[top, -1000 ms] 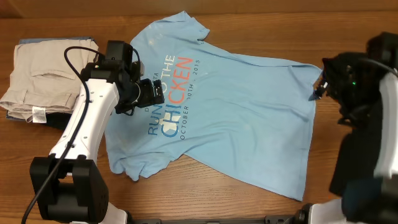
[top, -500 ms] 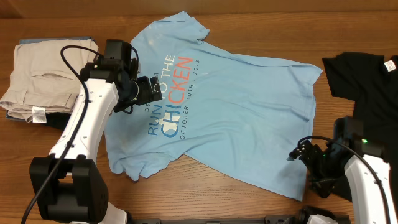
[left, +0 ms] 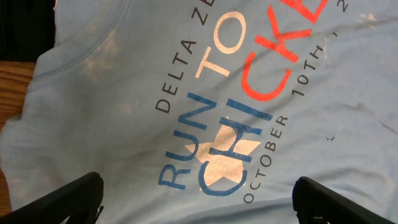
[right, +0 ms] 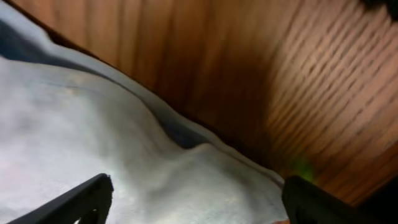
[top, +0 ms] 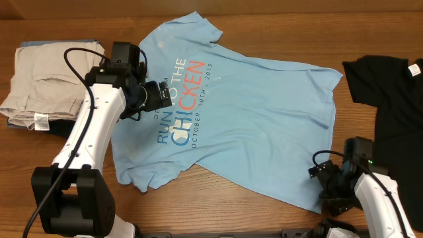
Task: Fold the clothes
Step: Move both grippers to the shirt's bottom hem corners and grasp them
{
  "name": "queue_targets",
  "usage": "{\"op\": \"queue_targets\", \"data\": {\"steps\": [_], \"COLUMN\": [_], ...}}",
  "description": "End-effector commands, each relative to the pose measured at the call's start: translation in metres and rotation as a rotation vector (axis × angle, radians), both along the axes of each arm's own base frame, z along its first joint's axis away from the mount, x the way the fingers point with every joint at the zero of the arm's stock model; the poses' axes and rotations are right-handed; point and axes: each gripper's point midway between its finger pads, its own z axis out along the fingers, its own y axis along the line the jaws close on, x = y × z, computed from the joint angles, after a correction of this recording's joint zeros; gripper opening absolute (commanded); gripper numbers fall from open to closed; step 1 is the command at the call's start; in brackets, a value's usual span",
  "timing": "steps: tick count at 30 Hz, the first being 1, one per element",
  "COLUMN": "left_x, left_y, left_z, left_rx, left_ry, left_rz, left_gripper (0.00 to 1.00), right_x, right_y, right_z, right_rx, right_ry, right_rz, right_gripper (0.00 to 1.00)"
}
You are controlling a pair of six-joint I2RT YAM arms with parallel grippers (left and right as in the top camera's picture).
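Overhead: light blue T-shirt [top: 264, 119] lies spread print-up mid worktop [top: 277, 26], a bit rumpled. Left end effector [top: 164, 96] is over the chest print by the collar, jaws wide apart, nothing held. Right end effector [top: 318, 177] is at the shirt's front-right hem corner. In the right wrist view its jaws are spread wide over the hem, not gripping. Folded beige trousers [top: 39, 79] far left, black garment [top: 390, 86] right.

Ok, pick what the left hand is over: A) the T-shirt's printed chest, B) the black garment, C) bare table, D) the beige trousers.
A: the left hand is over the T-shirt beside its lettering, which fills the left wrist view between the open fingers.
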Motion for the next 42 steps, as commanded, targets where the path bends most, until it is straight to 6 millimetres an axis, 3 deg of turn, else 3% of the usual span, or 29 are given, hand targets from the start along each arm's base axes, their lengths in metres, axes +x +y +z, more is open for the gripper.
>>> {"op": "queue_targets", "data": {"steps": [1, 4, 11, 15, 19, 21, 24, 27, 30, 32, 33, 38, 42], "left_x": [0.005, 0.005, 0.006, 0.006, 0.006, 0.006, 0.004, 0.001, -0.013, -0.027, -0.043, -0.08, -0.106], "left_y": [0.004, 0.004, 0.004, 0.004, 0.004, 0.004, 0.006, 0.024, 0.04, 0.054, 0.057, 0.056, 0.063], "left_z": [0.01, 0.01, 0.01, 0.01, 0.01, 0.01, 0.009, 0.008, 0.008, -0.002, -0.016, -0.055, -0.066], "left_rx": [0.011, 0.011, 0.01, 0.011, 0.011, 0.011, 0.005, -0.009, -0.126, -0.116, -0.124, -0.119, -0.107], "left_ry": [-0.031, -0.031, -0.035, -0.035, -0.035, -0.035, -0.021, 0.009, 0.082, 0.14, 0.198, 0.319, 0.404], "left_rz": [0.013, 0.013, 0.013, 0.013, 0.012, 0.013, 0.045, 0.144, 0.239, 0.284, 0.303, 0.32, 0.362], "left_gripper": [1.0, 1.0, 1.0, 1.0, 1.0, 1.0, 1.0, 0.99, 0.7, 0.68, 0.69, 0.7, 0.7], "right_x": [-0.001, -0.012, -0.017, -0.005, 0.012, 0.025, 0.027, 0.025, 0.024, 0.024, 0.024, 0.023, 0.022], "right_y": [0.008, 0.011, 0.014, 0.026, 0.021, 0.017, 0.015, 0.015, 0.015, 0.015, 0.015, 0.015, 0.015], "right_z": [0.0, 0.001, -0.007, -0.022, -0.025, -0.016, -0.01, -0.011, -0.011, -0.011, -0.011, -0.011, -0.011], "right_rx": [0.044, 0.054, 0.065, 0.136, 0.124, 0.113, 0.101, 0.097, 0.096, 0.097, 0.096, 0.098, 0.098], "right_ry": [0.001, 0.047, 0.06, -0.009, -0.065, -0.103, -0.107, -0.104, -0.106, -0.107, -0.11, -0.106, -0.105], "right_rz": [-0.017, -0.017, -0.049, -0.107, -0.103, -0.067, -0.026, 0.005, 0.059, 0.06, 0.078, 0.081, 0.082], "right_gripper": [0.88, 0.93, 1.0, 1.0, 0.84, 0.82, 0.78, 0.75, 0.64, 0.63, 0.63, 0.64, 0.64]}}
